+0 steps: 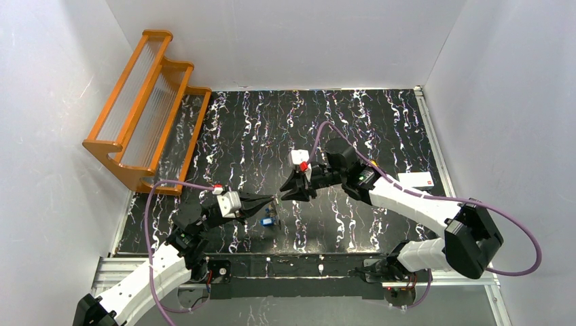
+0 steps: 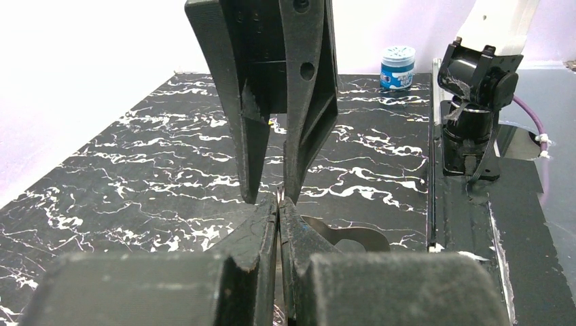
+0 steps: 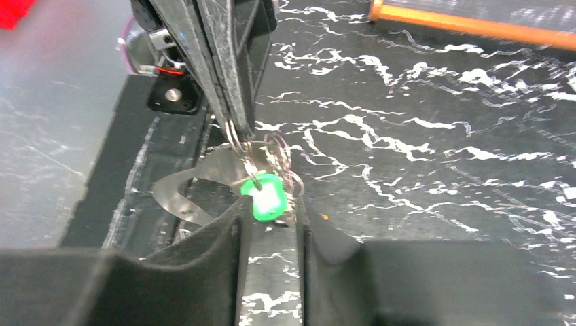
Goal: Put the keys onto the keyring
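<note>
Keyring sits mid-frame in the top external view, above the black marbled surface. The left end effector reaches it from the lower left and the right end effector from the upper right, their tips nearly touching. A blue key shows just below them.

Left wrist view: the left end effector is pressed together on a sliver of the keyring's metal, and its grey plate pokes out at lower right. The right end effector comes down from the top of the frame, tips slightly apart, just above that pinch.

Right wrist view: the green key hangs just beyond the right end effector's parted fingers at lower centre. They do not press it. Thin wire loops hang just above it under the left end effector's closed tips. Threading looks like the right arm's job, since it is nearer the key and the loops lie straight up-frame.
</note>
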You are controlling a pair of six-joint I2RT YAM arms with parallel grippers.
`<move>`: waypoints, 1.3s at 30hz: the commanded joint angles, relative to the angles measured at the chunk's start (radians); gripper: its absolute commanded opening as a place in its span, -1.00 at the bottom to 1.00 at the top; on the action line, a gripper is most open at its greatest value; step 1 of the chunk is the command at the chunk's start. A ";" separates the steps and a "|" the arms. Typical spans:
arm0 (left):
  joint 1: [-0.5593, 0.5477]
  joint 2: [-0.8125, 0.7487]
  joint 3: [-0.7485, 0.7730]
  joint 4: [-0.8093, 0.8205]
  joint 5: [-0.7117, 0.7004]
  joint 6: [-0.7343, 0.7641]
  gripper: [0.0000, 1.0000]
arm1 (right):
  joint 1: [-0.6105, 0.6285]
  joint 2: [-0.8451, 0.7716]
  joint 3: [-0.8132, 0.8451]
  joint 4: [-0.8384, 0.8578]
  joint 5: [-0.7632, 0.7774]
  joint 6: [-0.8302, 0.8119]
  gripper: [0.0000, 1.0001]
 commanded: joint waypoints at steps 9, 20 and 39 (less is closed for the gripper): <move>-0.003 0.008 0.016 0.063 0.023 -0.008 -1.00 | -0.003 -0.082 -0.034 0.139 -0.044 0.016 0.27; -0.003 0.007 0.014 0.063 0.023 -0.014 -1.00 | 0.015 0.000 0.020 0.195 -0.107 0.065 -0.25; -0.003 0.013 0.013 0.063 0.028 -0.018 -1.00 | 0.030 0.037 0.029 0.231 -0.119 0.094 -0.77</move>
